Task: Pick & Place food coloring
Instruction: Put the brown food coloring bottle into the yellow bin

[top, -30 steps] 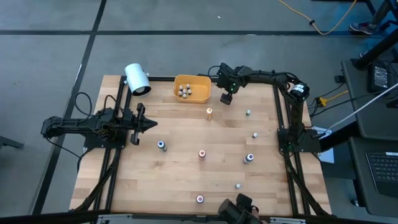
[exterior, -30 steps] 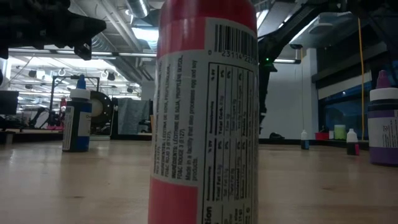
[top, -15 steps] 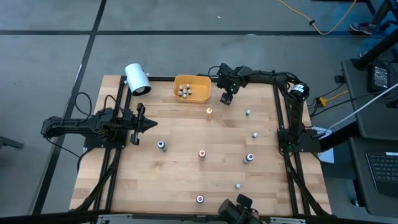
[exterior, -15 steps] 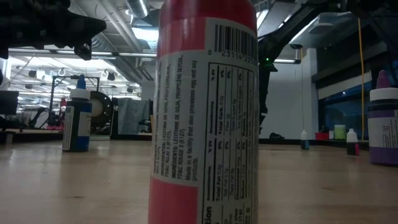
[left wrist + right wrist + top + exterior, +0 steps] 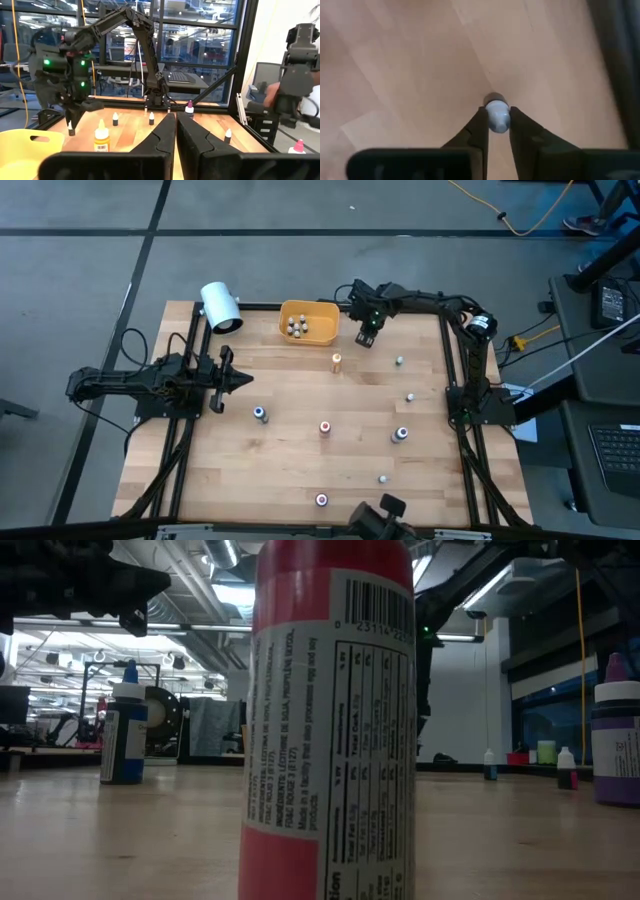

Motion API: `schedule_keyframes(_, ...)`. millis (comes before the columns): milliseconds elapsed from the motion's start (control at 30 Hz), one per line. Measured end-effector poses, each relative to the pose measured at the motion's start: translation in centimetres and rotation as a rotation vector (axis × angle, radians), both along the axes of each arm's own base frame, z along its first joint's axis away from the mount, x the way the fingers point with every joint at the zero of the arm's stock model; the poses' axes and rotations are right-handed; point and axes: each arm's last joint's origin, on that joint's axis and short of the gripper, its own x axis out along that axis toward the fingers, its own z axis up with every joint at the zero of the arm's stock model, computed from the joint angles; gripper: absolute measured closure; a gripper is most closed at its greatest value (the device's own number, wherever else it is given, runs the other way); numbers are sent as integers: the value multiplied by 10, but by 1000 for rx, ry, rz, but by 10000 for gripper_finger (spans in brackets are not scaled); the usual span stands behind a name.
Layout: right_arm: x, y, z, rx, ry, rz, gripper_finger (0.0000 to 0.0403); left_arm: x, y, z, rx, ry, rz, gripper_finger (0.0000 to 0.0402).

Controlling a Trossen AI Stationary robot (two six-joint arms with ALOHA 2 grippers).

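— What's in the yellow bin (image 5: 322, 313)?
— A cluster of food coloring bottles (image 5: 297, 328), at its left side. The bin sits at the table's (image 5: 290, 450) far edge, a white cylinder (image 5: 220, 306) left of it.
— And the grippers?
— The right gripper (image 5: 495, 122), just right of the bin, pinches a white-capped bottle (image 5: 496, 115). The left gripper (image 5: 175, 131), at the left edge, has its fingers together, empty.
— Open room?
— Loose bottles dot the table's middle and right; the near-left is bare wood.

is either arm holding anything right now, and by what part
The right gripper is shut on a small bottle, pinched at its pale cap, next to the yellow bin. The left gripper holds nothing.
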Motion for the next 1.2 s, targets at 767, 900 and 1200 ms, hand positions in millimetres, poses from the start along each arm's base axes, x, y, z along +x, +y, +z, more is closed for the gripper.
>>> schedule_keyframes(767,71,38,184,-247,-392,165,328,0,0,0,0,0,0,396)
schedule_keyframes(900,88,30,185,-261,-421,156,320,0,0,0,0,0,0,394)
schedule_keyframes(1200,111,5,126,-188,-325,112,333,0,0,0,0,0,0,394)
